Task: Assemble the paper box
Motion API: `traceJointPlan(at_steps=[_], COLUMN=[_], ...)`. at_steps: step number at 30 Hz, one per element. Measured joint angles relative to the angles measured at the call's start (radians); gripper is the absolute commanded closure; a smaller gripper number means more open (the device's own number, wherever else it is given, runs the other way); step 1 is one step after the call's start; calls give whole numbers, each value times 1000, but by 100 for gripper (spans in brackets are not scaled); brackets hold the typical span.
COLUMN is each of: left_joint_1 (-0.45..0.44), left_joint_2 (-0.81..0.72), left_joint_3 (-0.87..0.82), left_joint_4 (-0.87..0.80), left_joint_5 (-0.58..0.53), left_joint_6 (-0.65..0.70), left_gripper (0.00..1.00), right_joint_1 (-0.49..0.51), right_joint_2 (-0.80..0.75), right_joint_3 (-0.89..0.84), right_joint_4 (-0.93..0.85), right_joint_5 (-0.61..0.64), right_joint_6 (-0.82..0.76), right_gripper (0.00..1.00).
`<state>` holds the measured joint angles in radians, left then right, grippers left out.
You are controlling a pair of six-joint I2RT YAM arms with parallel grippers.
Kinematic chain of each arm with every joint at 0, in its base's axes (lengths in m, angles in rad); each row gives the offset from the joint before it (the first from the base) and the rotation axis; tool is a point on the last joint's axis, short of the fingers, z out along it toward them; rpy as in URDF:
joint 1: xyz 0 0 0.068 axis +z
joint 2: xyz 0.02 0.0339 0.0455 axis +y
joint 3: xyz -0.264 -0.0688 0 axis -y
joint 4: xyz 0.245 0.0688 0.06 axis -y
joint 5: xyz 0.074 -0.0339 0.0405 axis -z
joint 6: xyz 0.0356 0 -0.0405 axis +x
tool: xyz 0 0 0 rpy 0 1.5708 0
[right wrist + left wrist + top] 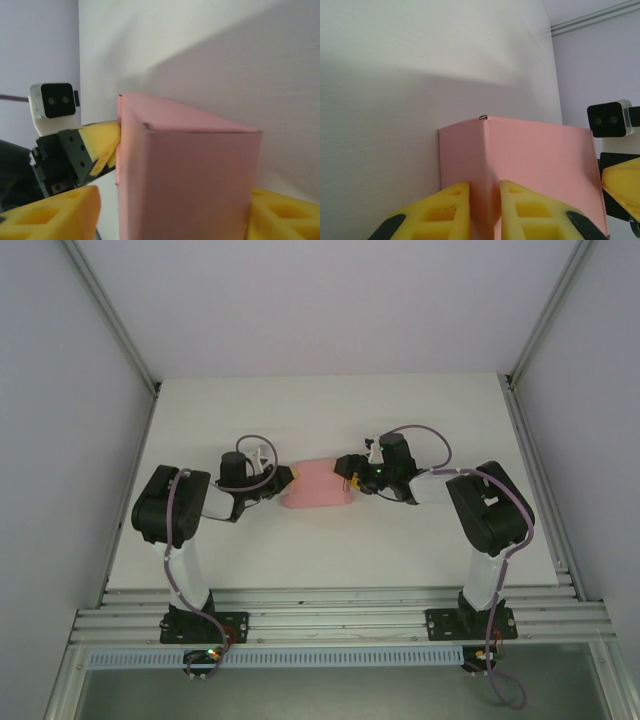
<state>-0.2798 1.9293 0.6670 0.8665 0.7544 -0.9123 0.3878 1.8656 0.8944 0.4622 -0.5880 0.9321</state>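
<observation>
Paper box [318, 485]: pale pink card, already folded into a small rectangular shape, at the middle of the counter [330, 410] between the two arms. Left gripper [485, 192]: nearly closed, pinching a thin upright fold of card at the box's left end, yellow fingers [445, 210] pressed on either side of it. Right gripper [175, 215]: parted wide, straddling the box's right end, a sliver of gap visible beside one finger [55, 215], so apparently not clamped. Cannot tell whether the box rests on the counter or hangs just above it. Likely risks from here: crushing or denting the hollow walls if the right gripper squeezes hard across a box with nothing inside to resist; skewing the box into a slanted shape if that squeeze lands off-centre while the left end is pinned; creasing or tearing the pinched fold if either arm pulls away from the other; losing the thin card from the left pinch under any twist, letting the box drop or spring partly open.
</observation>
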Motion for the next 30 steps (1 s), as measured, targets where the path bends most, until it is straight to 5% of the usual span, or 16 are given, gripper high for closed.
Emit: traceJointPlan(at_steps=[6,9,11,17,25,30], left_joint_1=[0,-4,-13,-77,-327,-404], left_joint_2=[-34,-77,-130,-347,-556,-577], left_joint_3=[11,40,69,200,262,268], left_joint_4=[-71,-151,-220,-519,-871,-1016], left_joint_5=[-6,-13,-26,-135,-256,-331], left_joint_6=[32,72,124,423,1142,1453], left_gripper=[69,41,1,0,0,0], right_joint_1=[-2,-2,-2,-19,-124,-189], right_joint_2=[-1,-14,-37,-155,-304,-336], right_joint_3=[0,-3,-10,-18,15,27], right_joint_4=[20,26,19,-117,-389,-422], right_joint_5=[-17,-19,-17,30,51,-32], right_joint_6=[14,14,15,45,171,309], right_gripper=[58,56,57,56,56,62])
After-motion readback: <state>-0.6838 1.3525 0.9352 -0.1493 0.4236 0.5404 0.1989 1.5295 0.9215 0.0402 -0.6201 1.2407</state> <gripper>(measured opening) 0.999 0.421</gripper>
